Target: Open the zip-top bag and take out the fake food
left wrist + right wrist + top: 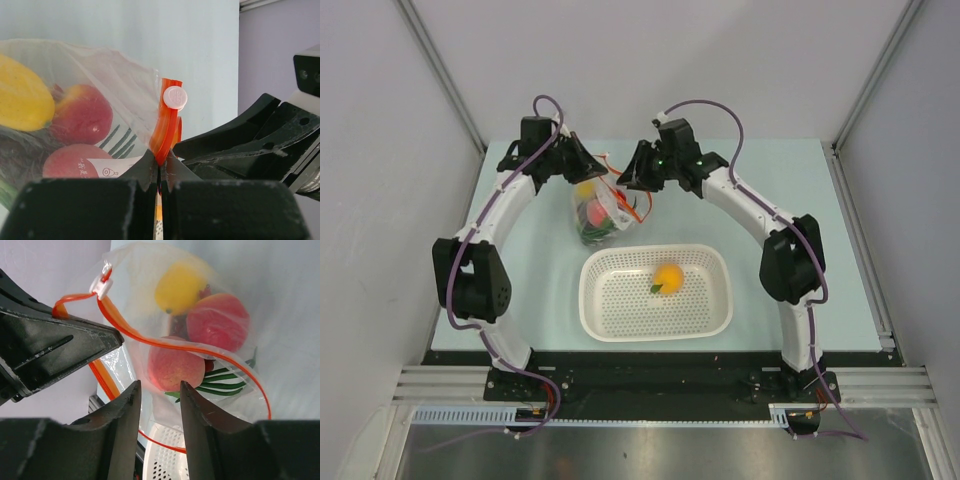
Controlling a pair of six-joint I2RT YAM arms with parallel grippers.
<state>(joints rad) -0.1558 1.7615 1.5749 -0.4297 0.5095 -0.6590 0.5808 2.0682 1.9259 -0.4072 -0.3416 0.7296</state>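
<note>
Here, the zip-top bag (600, 212) is held up off the counter (545, 305) near the middle of its far edge, just beyond the far rim of the white perforated basket (586, 296), and is hung between the two arms. The jaws of the left gripper (160, 162) are pressed together on the red-orange zip strip (167, 125), just below its white slider (175, 97). The jaws of the right gripper (160, 387) are spread, with the bag's clear film seen in the gap and nothing pinched, so far as can be told. The mouth appears parted, the strip being seen in a loose loop from the right wrist. Inside are seen a yellow piece (180, 286), a pink peach (218, 322), a red round fruit (175, 367) and green onion stalks (220, 385); an orange fruit (667, 277) lies in the basket. The step in hand is judged to be the taking of another piece through the mouth. For this to be done well, the left pinch should be held firm and high so that the mouth is drawn wide. The spread jaws should be brought in between the two halves of the strip, not over the film, and closed on the fruit nearest the mouth without plastic being caught. Should film be trapped, the bag may be dragged out of the left pinch.
</note>
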